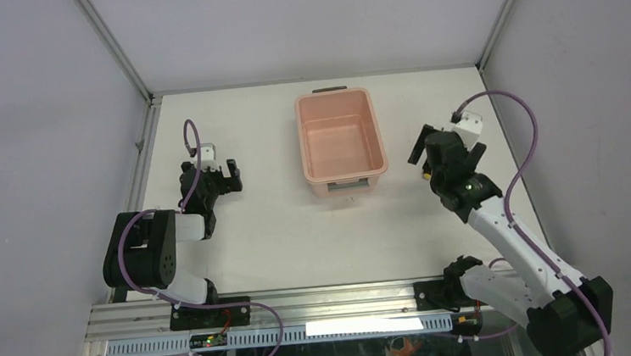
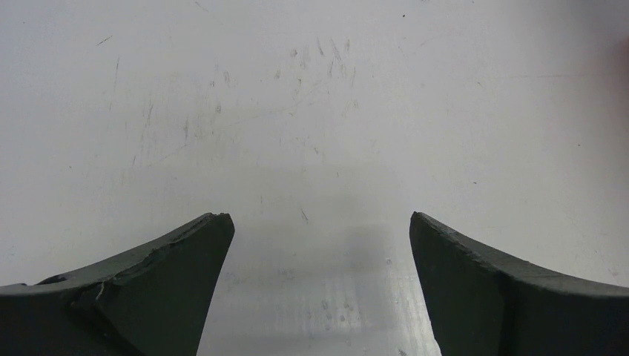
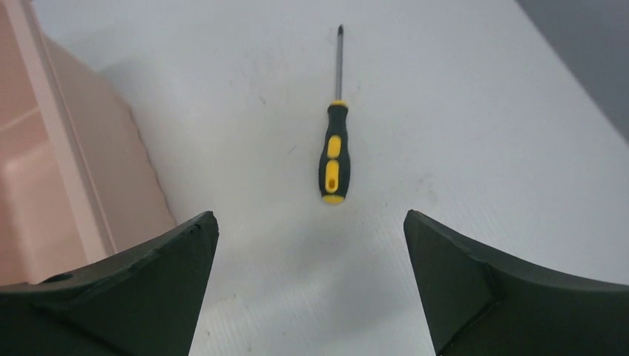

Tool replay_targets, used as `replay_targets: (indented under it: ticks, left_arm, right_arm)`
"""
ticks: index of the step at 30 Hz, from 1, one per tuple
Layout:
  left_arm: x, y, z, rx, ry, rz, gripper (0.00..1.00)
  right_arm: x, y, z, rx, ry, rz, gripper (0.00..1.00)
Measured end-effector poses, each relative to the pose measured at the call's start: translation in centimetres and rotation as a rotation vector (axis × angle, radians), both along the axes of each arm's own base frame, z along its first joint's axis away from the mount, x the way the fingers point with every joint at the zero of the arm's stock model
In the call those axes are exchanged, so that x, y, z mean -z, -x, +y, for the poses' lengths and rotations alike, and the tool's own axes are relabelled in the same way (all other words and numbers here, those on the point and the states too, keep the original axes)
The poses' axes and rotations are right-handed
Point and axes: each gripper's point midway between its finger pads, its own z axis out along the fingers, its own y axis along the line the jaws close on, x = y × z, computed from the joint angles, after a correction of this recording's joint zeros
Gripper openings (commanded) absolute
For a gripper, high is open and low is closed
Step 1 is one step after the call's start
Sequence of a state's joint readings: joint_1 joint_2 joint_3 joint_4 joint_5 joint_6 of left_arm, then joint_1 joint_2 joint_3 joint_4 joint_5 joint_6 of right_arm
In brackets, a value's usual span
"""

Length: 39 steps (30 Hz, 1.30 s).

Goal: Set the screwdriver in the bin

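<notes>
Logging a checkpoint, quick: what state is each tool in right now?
Left tool: open, holding nothing.
Right tool: open, holding nothing; the screwdriver lies ungrasped ahead of it.

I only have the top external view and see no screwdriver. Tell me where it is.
Observer: The right wrist view shows the screwdriver lying flat on the table, just ahead of the open right gripper.
Operator: Give me its heading.
Observer: Its handle end is nearest the gripper and its tip points away. The bin is off to the left in that view, not touching it.
</notes>
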<state>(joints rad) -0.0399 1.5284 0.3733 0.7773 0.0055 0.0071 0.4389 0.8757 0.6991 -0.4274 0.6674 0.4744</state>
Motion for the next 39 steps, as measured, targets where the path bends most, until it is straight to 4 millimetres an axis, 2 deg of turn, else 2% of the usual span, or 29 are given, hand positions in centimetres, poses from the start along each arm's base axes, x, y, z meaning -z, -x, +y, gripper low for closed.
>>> replay_targets:
  ticks: [6,10,14,19,25,26,28,30,33,36,39]
  left_arm:
    - [0.0,0.0,0.0,0.0,0.0,0.0,0.99]
    - [0.0,0.0,0.0,0.0,0.0,0.0,0.99]
    - [0.0,0.0,0.0,0.0,0.0,0.0,0.99]
    - [0.0,0.0,0.0,0.0,0.0,0.0,0.99]
    - [0.0,0.0,0.0,0.0,0.0,0.0,0.99]
    - [0.0,0.0,0.0,0.0,0.0,0.0,0.99]
    - [0.0,0.0,0.0,0.0,0.0,0.0,0.99]
    - [0.0,0.0,0.0,0.0,0.0,0.0,0.99]
    - [0.0,0.0,0.0,0.0,0.0,0.0,0.99]
    - [0.0,0.0,0.0,0.0,0.0,0.0,0.99]
    - [0.0,0.0,0.0,0.0,0.0,0.0,0.99]
  right_arm:
    - [-3.6,-5.3,-4.3,0.13,-0.001,0.061,0.99]
    - [-3.1,-8.2,-6.3,0.154,0.003,0.133,0.99]
    - [0.4,-10.2,-6.9,0.12,0.004,0.265,0.99]
    - [5.8,-11.7,-6.1,0.042,-0.014,0.438,0.99]
    - [10.2,-11.7,-5.1,-0.005,-0.044,0.584,0.99]
    - [11.7,-11.4,-4.8,-0.014,-0.058,0.631,0.99]
    - [12.5,-11.1,-4.6,-0.018,-0.069,0.655,0.98]
    - [13.4,-10.9,-4.3,-0.026,-0.091,0.68,0.94]
    - [15.0,-10.4,-3.8,-0.024,-0.125,0.727,0.82]
    - [15.2,-10.3,-3.4,-0.015,-0.163,0.73,0.67]
    - [15.3,-10.3,-3.2,-0.008,-0.179,0.729,0.26]
